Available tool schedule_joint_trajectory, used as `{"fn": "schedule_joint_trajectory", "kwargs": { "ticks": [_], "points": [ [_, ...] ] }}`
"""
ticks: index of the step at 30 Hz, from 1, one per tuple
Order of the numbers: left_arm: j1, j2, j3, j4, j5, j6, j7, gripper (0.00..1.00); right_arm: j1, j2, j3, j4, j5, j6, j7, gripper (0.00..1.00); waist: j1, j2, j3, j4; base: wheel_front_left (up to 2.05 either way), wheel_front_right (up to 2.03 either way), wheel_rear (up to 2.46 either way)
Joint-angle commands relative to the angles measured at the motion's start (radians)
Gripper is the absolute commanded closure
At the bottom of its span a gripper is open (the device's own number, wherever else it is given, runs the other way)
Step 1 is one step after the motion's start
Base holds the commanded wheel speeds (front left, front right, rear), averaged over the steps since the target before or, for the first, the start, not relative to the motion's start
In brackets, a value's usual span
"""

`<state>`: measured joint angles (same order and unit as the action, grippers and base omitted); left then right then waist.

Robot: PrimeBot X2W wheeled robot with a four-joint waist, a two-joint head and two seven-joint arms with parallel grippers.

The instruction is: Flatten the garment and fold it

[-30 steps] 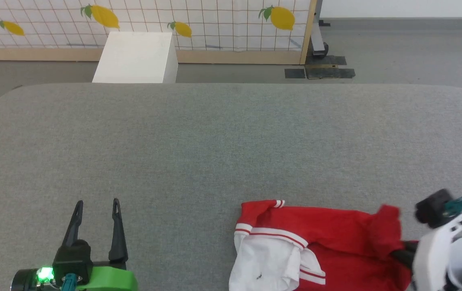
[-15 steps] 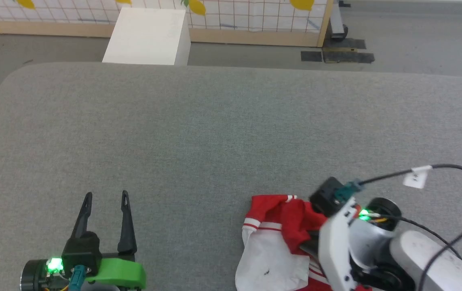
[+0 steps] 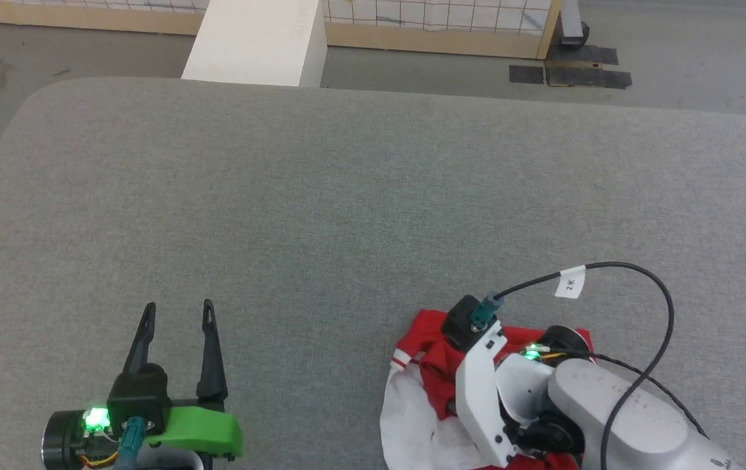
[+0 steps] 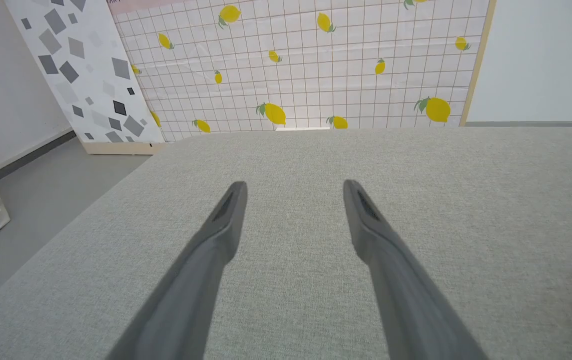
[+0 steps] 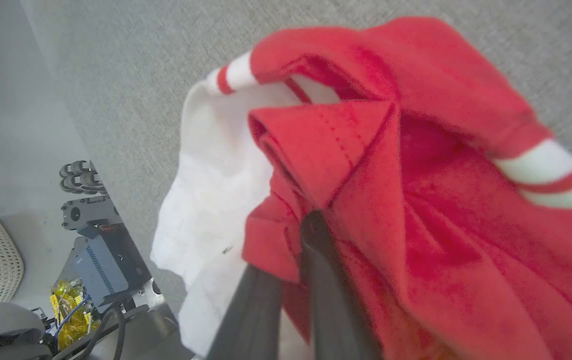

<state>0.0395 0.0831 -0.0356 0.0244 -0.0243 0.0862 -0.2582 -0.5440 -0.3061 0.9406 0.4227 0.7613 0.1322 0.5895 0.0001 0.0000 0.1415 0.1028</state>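
The garment (image 3: 423,343) is now bunched: right gripper (image 5: 307,234), clamped on its red edge, has carried that leftward; left gripper (image 3: 177,314) idle, jaws apart. Flattening outstanding.

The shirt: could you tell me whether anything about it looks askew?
Yes. The shirt lies bunched in a heap at the table's near edge, one red corner pinched by the right gripper, its white part crumpled.

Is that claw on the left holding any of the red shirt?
No, the left gripper is open over the grey surface, nothing between its fingers; the garment lies apart to its right.
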Motion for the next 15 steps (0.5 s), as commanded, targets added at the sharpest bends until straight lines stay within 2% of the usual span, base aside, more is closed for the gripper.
{"fn": "schedule_joint_trajectory", "kwargs": {
  "ticks": [1, 3, 4, 5, 10, 15],
  "points": [
    [-0.006, -0.007, 0.005, 0.003, 0.004, 0.007, -0.004, 0.0, -0.007, 0.005, 0.022, 0.027, 0.015, -0.002, -0.009, 1.0, -0.0001, 0.0, -0.006, -0.006, 0.0, 0.0, 0.0],
    [0.003, -0.006, 0.012, 0.006, 0.003, 0.008, -0.004, 0.0, -0.025, 0.004, 0.043, 0.035, 0.015, -0.002, -0.04, 1.0, -0.0001, 0.0, -0.013, -0.015, 0.0, 0.0, 0.0],
    [0.008, -0.005, 0.016, 0.009, 0.003, 0.008, -0.004, 0.0, -0.035, -0.002, 0.053, 0.031, 0.012, -0.002, -0.061, 0.54, -0.0001, 0.0, -0.018, -0.02, 0.0, 0.0, 0.0],
    [0.01, -0.005, 0.017, 0.01, 0.004, 0.008, -0.004, 0.0, -0.043, -0.01, 0.058, 0.024, 0.006, -0.002, -0.082, 0.0, -0.0001, 0.0, -0.022, -0.022, 0.0, 0.0, 0.0],
    [0.025, -0.005, 0.026, 0.014, 0.005, 0.01, -0.004, 0.0, -0.045, -0.071, 0.015, -0.082, -0.008, -0.002, -0.223, 0.0, -0.0001, 0.0, -0.049, -0.04, 0.0, 0.0, 0.0],
    [0.047, -0.006, 0.032, 0.006, 0.007, 0.013, -0.004, 0.0, 0.006, -0.138, -0.13, -0.186, -0.069, -0.002, -0.336, 0.0, -0.0001, 0.0, -0.07, -0.067, 0.0, 0.0, 0.0]
  ]
}}
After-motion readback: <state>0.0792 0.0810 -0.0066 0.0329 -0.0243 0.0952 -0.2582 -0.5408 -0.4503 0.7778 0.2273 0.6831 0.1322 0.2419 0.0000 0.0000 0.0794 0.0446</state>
